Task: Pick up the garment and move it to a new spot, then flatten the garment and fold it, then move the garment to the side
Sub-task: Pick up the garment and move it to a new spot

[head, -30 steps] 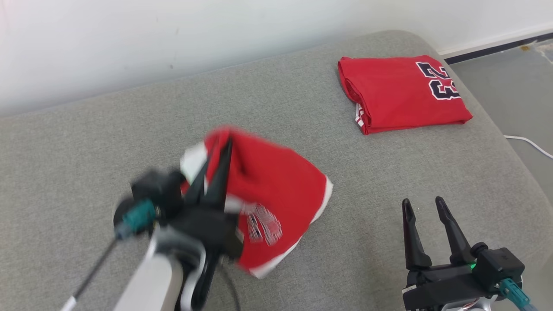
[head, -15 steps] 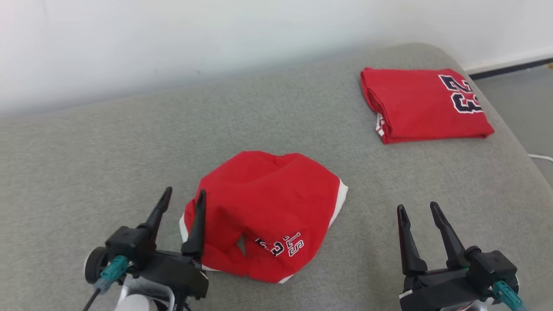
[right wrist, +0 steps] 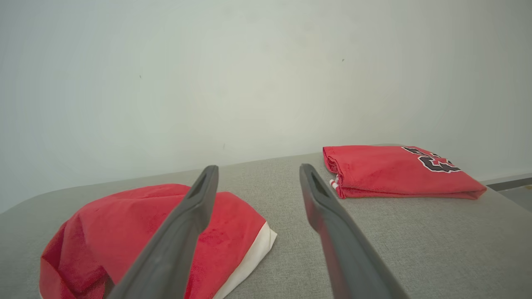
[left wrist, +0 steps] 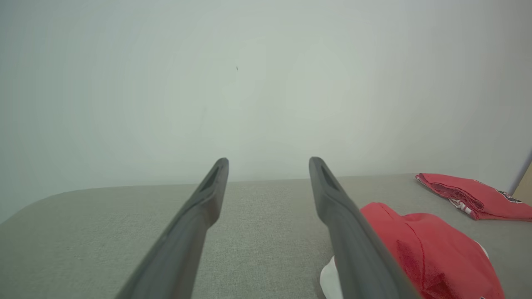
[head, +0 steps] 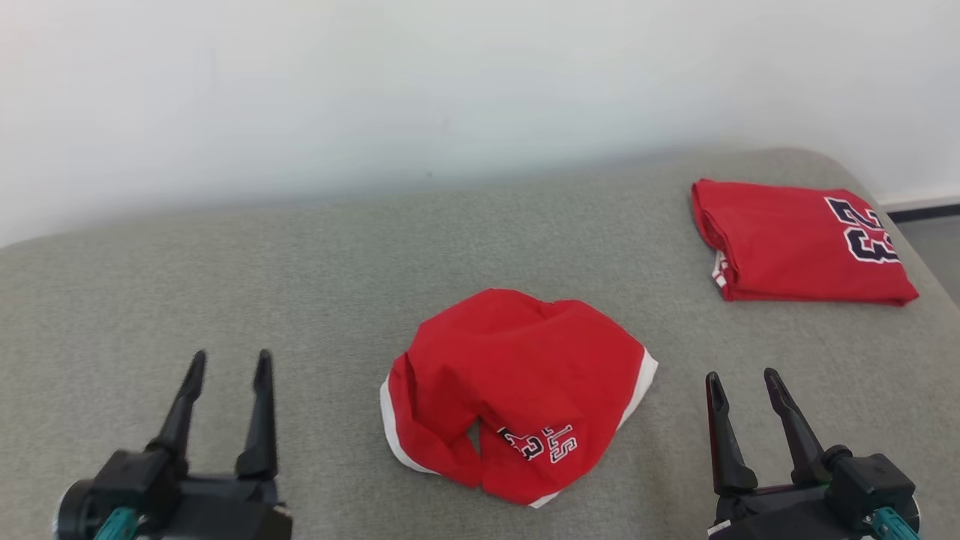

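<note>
Jaws stood wide and empty on your left gripper (head: 231,355) and right gripper (head: 741,375), the left having just let go of the crumpled garment (head: 517,382), which lay well apart from the folded jersey (head: 795,244), so flattening looked next.

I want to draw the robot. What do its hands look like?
The left gripper and right gripper look alike: two long, thin black fingers that taper to points, on a chunky black block. Each block has a teal plug at its outer side. Near each fingertip there is a narrow slot.
</note>
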`<state>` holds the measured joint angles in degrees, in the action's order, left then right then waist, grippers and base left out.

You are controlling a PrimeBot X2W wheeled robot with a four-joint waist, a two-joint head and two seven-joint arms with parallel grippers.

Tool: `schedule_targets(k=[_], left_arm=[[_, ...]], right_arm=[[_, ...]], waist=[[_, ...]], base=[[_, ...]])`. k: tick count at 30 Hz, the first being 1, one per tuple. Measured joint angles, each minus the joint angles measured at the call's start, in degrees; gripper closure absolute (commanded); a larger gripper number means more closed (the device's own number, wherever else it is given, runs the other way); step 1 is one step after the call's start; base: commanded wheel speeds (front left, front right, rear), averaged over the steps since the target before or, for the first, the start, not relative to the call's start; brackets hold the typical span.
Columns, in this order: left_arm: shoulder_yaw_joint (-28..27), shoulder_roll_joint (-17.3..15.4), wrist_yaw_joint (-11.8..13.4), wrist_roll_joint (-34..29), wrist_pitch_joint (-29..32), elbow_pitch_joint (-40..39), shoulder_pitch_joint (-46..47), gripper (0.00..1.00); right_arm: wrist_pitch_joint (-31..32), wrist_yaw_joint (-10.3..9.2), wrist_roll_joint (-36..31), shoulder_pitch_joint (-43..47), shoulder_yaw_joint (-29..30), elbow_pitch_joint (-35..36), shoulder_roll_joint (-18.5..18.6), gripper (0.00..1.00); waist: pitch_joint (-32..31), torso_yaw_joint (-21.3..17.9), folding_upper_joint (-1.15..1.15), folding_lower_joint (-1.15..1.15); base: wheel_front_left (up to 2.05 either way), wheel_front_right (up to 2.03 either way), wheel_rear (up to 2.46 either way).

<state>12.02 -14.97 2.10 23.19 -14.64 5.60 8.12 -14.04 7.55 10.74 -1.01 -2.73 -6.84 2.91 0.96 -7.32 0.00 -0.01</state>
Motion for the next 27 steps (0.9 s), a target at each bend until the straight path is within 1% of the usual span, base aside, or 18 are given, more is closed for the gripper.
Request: schedule_targets(k=[4, 9, 12, 17, 27], left_arm=[[-2.31, -1.48, 0.43, -0.07, -0.24, -3.02, -4.09, 0.0], [-5.06, -1.57, 0.74, 0.16, -0.4, -6.19, -8.51, 0.0], [-6.37, -0.56, 0.69, 0.16, -0.4, -7.25, -10.67, 0.0], [-7.9, 2.0, -0.11, -0.32, -0.4, -7.75, -13.35, 0.0], [-11.26, 5.72, -3.24, -3.07, -0.4, -7.35, -14.93, 0.0]], right_arm=[[0.36, 0.0, 0.25, 0.46, 0.3, 0.6, -0.01, 0.0], [0.41, 0.0, 0.45, 1.24, 0.53, 0.75, 0.0, 0.0], [0.41, 0.0, 0.77, 1.8, 0.45, 0.62, -0.01, 0.0], [0.37, 0.0, 0.87, 2.52, 0.43, 0.21, 0.0, 0.0], [0.08, 0.0, 1.29, 3.31, 0.62, -0.67, 0.0, 0.0]], waist=[[-1.26, 1.55, 0.0, 0.0], [-2.29, 2.9, 0.0, 0.0], [-2.57, 3.41, 0.0, 0.0], [-2.56, 3.95, 0.0, 0.0], [-2.47, 4.74, 0.0, 0.01]], base=[[0.0, 0.0, 0.0], [0.0, 0.0, 0.0], [0.0, 0.0, 0.0], [0.0, 0.0, 0.0], [0.0, 0.0, 0.0]])
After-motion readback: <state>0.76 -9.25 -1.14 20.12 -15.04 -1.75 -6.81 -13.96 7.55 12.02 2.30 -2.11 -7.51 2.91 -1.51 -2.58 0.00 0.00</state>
